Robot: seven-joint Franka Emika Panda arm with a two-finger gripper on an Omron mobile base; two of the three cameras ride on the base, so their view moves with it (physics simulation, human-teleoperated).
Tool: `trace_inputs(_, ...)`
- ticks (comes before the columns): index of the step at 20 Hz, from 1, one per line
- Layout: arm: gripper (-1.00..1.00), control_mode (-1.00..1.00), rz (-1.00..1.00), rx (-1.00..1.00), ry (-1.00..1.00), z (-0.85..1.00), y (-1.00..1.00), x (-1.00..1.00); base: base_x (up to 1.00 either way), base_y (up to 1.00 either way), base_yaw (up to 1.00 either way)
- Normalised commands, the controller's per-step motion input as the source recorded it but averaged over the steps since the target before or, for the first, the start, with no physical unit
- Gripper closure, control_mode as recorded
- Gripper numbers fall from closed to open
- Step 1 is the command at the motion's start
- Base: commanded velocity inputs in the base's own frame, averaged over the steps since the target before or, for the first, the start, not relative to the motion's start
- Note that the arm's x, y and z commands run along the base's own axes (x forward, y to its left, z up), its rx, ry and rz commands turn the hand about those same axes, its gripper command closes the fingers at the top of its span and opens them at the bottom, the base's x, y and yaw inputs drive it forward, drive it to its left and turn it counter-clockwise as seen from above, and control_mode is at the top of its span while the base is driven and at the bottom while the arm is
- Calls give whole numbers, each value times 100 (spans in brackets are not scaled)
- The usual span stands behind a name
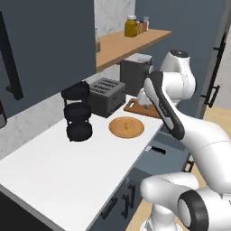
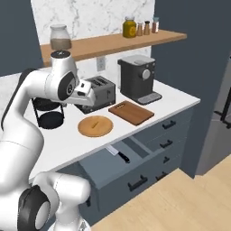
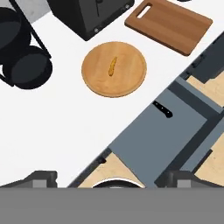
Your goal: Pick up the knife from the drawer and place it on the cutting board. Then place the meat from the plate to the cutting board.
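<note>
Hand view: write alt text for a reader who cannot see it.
Looking down on a white counter, a small piece of meat lies on a round plate beside a bare cutting board. Below, a knife lies in the open drawer.

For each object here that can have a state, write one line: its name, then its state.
drawer: pulled open
knife: lying in the drawer
cutting board: bare, on the counter
plate: holds the meat
meat: on the plate
gripper: open, holding nothing
</note>
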Motion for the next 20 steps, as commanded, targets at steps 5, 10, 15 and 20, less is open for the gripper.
trace_inputs(5, -100, 100, 0, 0, 0, 0, 0, 0, 53, -10, -23)
trace_inputs(10, -100, 100, 0, 0, 0, 0, 0, 0, 35, -3, -24)
trace_inputs(15, -100, 100, 0, 0, 0, 0, 0, 0, -2, 42, -35)
trace_inputs(20, -100, 100, 0, 0, 0, 0, 0, 0, -17, 35, -49)
